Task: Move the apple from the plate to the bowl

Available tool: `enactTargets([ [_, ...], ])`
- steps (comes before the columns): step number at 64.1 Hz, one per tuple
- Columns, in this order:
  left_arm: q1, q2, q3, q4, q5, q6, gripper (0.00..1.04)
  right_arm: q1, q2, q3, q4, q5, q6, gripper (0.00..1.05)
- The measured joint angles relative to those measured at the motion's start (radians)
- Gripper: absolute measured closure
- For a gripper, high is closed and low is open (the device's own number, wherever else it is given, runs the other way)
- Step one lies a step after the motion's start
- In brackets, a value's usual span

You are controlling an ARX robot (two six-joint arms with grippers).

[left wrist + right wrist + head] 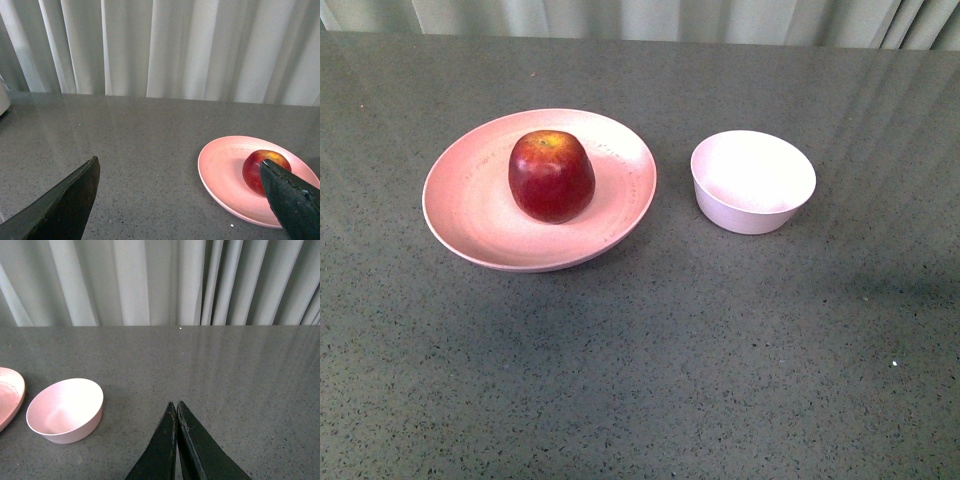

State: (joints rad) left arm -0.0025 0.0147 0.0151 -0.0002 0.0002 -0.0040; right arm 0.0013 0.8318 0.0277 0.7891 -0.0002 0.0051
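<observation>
Two claws, both mine, hang over a grey speckled desk. My left claw is spread wide. The apple, round and glossy dark red with a yellow patch at the stem, lies beyond one fingertip, which partly covers it, not between the fingers. It sits upright on the wide, shallow, matte pink plate. My right claw is pressed together, gripping nothing. The small, deep, smooth pale bowl stands near it, just beside the plate.
</observation>
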Motion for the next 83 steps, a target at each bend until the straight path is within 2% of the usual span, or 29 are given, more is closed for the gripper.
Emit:
enactTargets([
  [44, 0.000, 0.000, 0.000, 0.000, 0.000, 0.000, 0.09, 0.000, -0.468, -0.005, -0.426, 0.000, 0.000, 1.03],
  [83, 0.000, 0.000, 0.000, 0.000, 0.000, 0.000, 0.09, 0.000, -0.680, -0.005, -0.639, 0.000, 0.000, 1.03],
])
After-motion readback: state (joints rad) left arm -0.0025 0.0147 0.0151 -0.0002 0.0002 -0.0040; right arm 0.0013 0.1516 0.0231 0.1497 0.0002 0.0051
